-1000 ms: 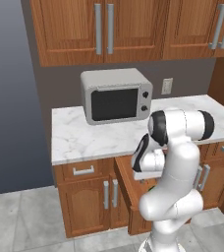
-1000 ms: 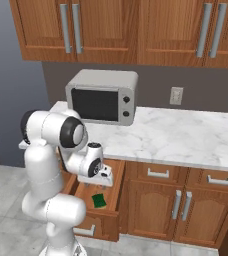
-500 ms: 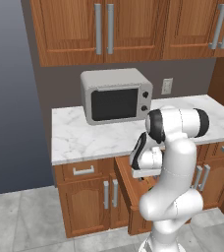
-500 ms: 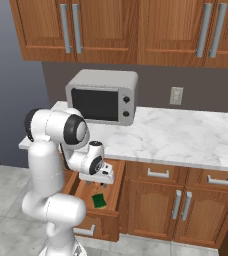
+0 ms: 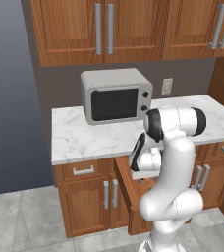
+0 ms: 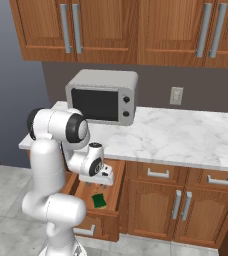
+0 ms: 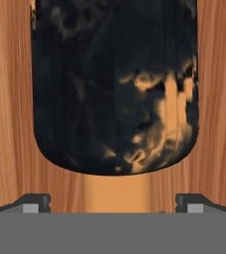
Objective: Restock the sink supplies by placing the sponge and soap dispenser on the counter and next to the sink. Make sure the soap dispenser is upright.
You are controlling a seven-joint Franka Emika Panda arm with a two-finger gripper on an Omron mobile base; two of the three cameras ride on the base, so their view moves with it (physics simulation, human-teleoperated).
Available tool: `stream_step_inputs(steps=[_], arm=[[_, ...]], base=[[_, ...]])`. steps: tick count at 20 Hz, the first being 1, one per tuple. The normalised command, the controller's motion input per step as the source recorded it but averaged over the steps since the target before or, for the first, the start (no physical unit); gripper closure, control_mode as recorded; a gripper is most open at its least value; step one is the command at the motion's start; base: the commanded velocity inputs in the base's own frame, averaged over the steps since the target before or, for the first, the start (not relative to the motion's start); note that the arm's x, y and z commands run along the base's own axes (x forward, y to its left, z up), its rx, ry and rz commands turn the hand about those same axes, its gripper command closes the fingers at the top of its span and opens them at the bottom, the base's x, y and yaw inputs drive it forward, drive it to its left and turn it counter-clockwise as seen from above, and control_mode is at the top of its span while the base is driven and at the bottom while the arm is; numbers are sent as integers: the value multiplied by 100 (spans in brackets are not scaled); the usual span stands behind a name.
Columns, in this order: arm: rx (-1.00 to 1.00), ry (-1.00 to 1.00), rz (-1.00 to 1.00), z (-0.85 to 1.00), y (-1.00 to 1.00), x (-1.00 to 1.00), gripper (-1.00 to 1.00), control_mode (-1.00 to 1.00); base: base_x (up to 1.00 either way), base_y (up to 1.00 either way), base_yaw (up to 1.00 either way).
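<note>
White marble counter (image 6: 186, 137) with microwave (image 6: 102, 96) on it, open wooden drawer (image 6: 117, 192) below, black soap dispenser (image 7: 115, 84) lying on the drawer floor between spread-wide jaws of the gripper (image 7: 112, 202), green sponge (image 6: 99, 200) in the drawer

Even, soft rendered light; faint shadows, no glare; sharp, low-resolution textures.

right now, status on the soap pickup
Gripper open, down in the open drawer, fingers either side of the soap dispenser. Not gripped yet. Sponge on the drawer floor. Nothing blocking.
</note>
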Motion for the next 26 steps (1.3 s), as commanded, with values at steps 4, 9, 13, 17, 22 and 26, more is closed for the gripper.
stream_step_inputs(steps=[4, 9, 13, 17, 22, 26], arm=[[-1, 0, 0, -9, 7, 0, -100, -100], [0, 0, 0, -7, 3, 0, -100, -100], [0, 0, 0, 0, 4, 0, 100, -100], [0, 0, 0, -3, 0, 0, 100, -100], [0, -2, 0, 1, 0, -2, 100, -100], [0, -14, 0, 32, 0, -36, 100, -100]], base=[[0, 0, 0], [0, 0, 0], [0, 0, 0], [0, 0, 0], [0, 0, 0], [0, 0, 0]])
